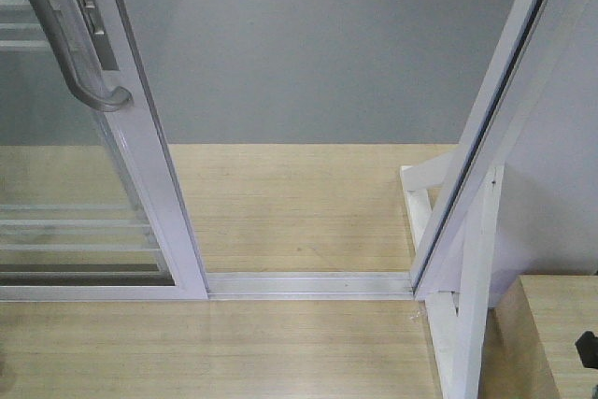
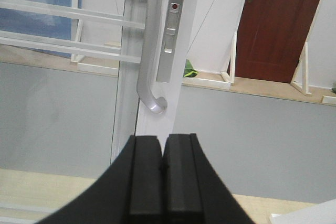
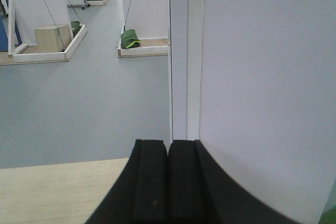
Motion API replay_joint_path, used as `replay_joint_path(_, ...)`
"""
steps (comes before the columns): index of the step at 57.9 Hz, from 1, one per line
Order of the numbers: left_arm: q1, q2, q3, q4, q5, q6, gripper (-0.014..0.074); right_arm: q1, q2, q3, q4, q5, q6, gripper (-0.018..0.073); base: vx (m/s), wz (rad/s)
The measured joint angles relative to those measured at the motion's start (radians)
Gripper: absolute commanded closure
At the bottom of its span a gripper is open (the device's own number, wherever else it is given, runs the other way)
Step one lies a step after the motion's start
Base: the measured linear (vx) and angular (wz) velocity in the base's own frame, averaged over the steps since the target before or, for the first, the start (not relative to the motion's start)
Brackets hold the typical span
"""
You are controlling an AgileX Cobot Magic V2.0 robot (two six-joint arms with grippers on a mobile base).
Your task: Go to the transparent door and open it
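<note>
The transparent door [image 1: 140, 151] stands at the left of the front view, a glass panel with thin white bars in a white frame. It is slid aside, leaving a gap to the white door jamb [image 1: 486, 128] on the right. Its curved silver-grey handle [image 1: 79, 53] is at the top left. In the left wrist view the handle [image 2: 149, 45] and the door stile [image 2: 181, 51] are straight ahead, just above my left gripper [image 2: 163, 141], which is shut and empty and apart from them. My right gripper [image 3: 168, 144] is shut and empty, facing the jamb [image 3: 181, 51].
A white floor track [image 1: 308, 284] crosses the wooden floor between door and jamb. Grey floor lies beyond. A white brace [image 1: 467, 306] and wall panel [image 3: 268, 87] stand at the right. A brown door [image 2: 278, 24] and green items [image 3: 129, 39] are far off.
</note>
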Motion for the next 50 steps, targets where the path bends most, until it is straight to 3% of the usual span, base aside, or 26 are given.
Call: replay_joint_path(50,0.000,0.000,0.000,0.000,0.000,0.000,0.0603,0.000,0.000,0.000,0.000,0.000,-0.004,0.0568,0.00,0.00)
